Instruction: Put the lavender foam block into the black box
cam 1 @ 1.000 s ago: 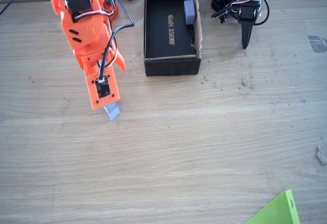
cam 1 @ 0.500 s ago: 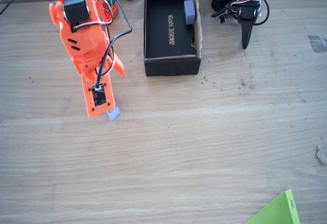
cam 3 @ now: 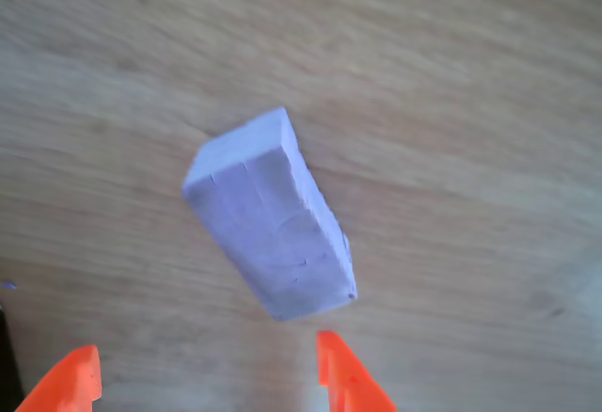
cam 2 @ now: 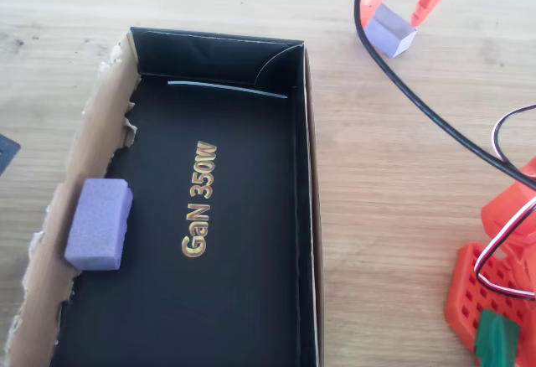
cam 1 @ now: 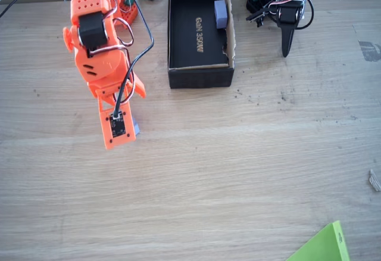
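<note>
**Tool spread short of block, no grip**

Orange tool (cam 3: 202, 374) has its tips apart, short of the near end of the lavender foam block (cam 3: 271, 216), not clamped. Block lies flat on the bare wooden bench (cam 1: 238, 171), left of the black box (cam 1: 199, 31) in the fixed view, apart from it. Box sits at the bench's far edge; second lavender block (cam 2: 100, 223) lies inside along its torn cardboard wall.

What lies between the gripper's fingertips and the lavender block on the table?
Bare wood only. In the wrist view the open gripper sits just short of the lavender foam block, nothing between, no contact yet.
</note>
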### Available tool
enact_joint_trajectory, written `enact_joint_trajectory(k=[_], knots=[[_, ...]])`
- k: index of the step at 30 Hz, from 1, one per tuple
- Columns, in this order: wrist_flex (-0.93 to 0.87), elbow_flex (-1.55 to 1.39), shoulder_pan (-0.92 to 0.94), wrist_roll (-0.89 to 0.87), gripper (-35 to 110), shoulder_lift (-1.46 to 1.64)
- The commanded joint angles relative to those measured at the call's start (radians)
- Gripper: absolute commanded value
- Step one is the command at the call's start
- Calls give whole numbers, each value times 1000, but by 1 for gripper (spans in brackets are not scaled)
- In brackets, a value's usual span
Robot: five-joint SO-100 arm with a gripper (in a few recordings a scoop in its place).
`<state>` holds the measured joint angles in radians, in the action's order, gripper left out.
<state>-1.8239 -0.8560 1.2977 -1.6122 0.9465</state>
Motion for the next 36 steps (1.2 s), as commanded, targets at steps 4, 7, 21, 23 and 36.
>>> enact_joint_trajectory(k=[4, 7, 21, 23, 36], knots=[[0, 49, 15, -6, 28, 15], [2, 57, 15, -6, 29, 6], [5, 107, 41, 49, 29, -40], [5, 112, 52, 66, 30, -38], [-18, 112, 44, 63, 31, -35]])
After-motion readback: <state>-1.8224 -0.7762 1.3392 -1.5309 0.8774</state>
